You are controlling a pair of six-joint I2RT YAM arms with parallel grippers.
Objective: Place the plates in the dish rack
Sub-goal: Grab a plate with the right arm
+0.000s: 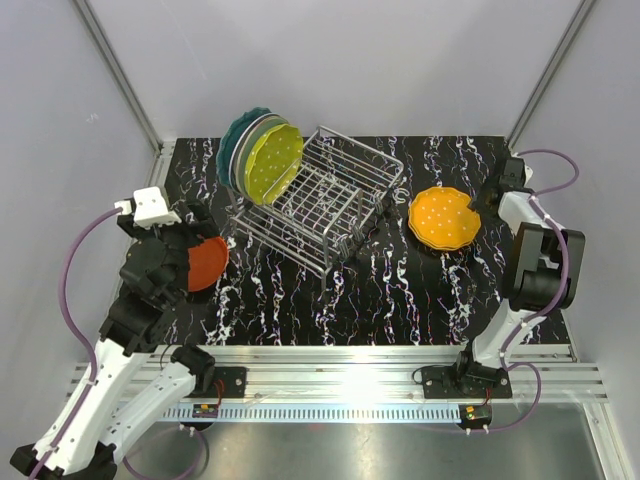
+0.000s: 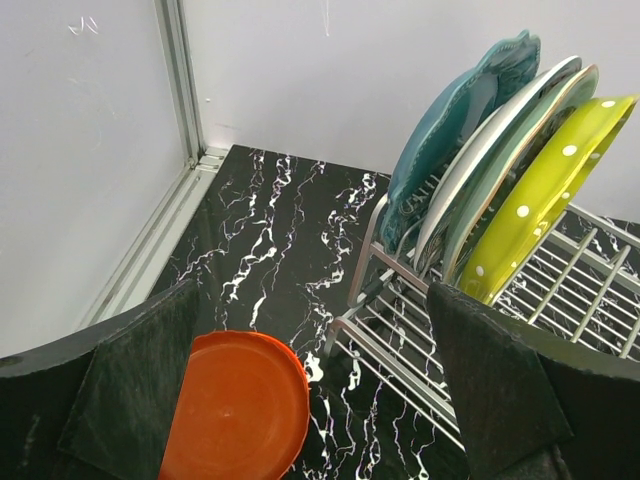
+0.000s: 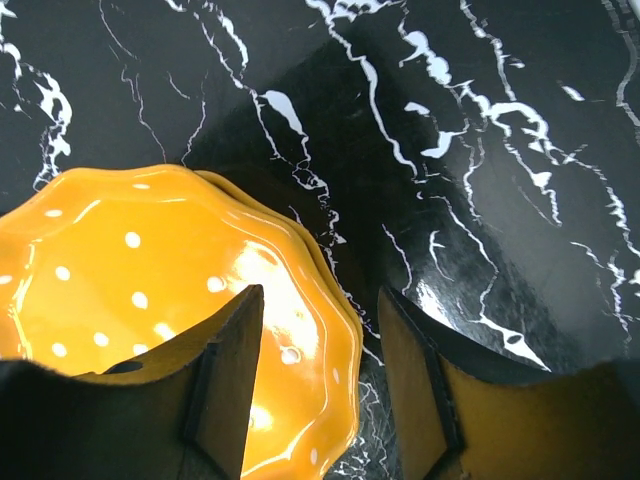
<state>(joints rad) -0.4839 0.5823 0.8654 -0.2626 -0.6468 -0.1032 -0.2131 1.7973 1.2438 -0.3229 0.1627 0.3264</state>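
Observation:
The silver wire dish rack (image 1: 330,200) stands at the table's middle back. Four plates stand upright in its left end: teal (image 2: 450,130), white, pale green and yellow-green dotted (image 2: 550,190). A red-orange plate (image 1: 208,262) lies left of the rack. My left gripper (image 1: 185,265) is open, and that plate (image 2: 240,410) lies on the table, well below its fingers. A dotted orange scalloped plate (image 1: 444,218) lies flat right of the rack. My right gripper (image 3: 320,300) is open and straddles its rim (image 3: 330,330), one finger over the plate and one over the table.
The black marbled table (image 1: 400,300) has grey walls at the back and sides, with an aluminium post (image 2: 180,90) at the back-left corner. The rack's right slots (image 1: 350,190) hold nothing. A metal rail (image 1: 350,360) runs along the near edge.

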